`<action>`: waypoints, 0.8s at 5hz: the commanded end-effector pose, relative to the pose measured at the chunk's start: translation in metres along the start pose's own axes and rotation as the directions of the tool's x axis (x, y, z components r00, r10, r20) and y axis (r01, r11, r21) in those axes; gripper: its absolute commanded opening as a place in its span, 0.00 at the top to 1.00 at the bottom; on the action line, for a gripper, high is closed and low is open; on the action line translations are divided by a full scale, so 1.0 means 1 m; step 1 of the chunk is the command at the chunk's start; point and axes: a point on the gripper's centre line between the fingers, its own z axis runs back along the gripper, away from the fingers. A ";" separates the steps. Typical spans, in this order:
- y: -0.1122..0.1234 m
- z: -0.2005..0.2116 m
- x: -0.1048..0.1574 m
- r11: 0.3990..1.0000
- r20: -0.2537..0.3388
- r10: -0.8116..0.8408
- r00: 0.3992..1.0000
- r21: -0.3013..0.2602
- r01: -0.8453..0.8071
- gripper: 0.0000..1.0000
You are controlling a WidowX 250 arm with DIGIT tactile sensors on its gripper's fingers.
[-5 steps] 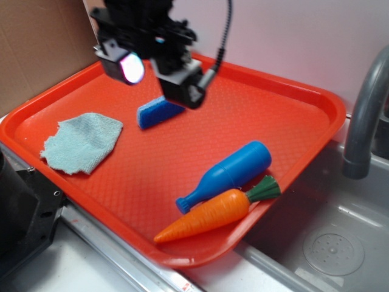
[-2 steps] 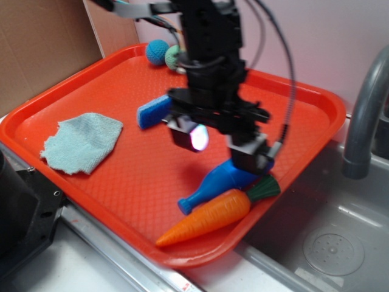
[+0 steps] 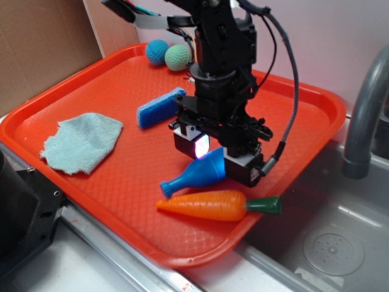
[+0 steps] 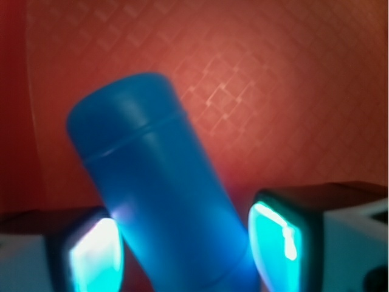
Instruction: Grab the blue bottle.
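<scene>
Tool [image 3: 213, 157] now down over blue bottle [image 3: 196, 173] — was up at 11 o'clock a second ago. Still parted, pads straddling body, not clenched. Bottle and carrot [image 3: 209, 205] nudged; bottle lying beside carrot — closing next.

Arm reaches down from above, wrist near vertical, black cabling looping off its right side. Gripper [image 3: 214, 152] is low over the tray, jaws pointing down and spread apart. Wrist view: both fingers [image 4: 276, 240] lit cyan on their inner faces, one either side of the blue bottle [image 4: 161, 207]. Bottle body fills most of the gap between the jaws, lying at a slant; left pad looks touching or nearly so, right pad shows a small gap.
</scene>
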 end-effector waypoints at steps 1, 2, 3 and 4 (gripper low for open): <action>0.030 0.058 -0.007 0.994 0.075 -0.098 0.992 -0.036 0.101 1.00; 0.053 0.092 -0.021 0.995 0.141 -0.100 0.985 -0.015 0.103 1.00; 0.075 0.129 -0.034 0.995 0.136 -0.096 0.986 0.036 0.092 1.00; 0.110 0.168 -0.051 0.995 0.142 0.005 0.990 0.099 -0.019 1.00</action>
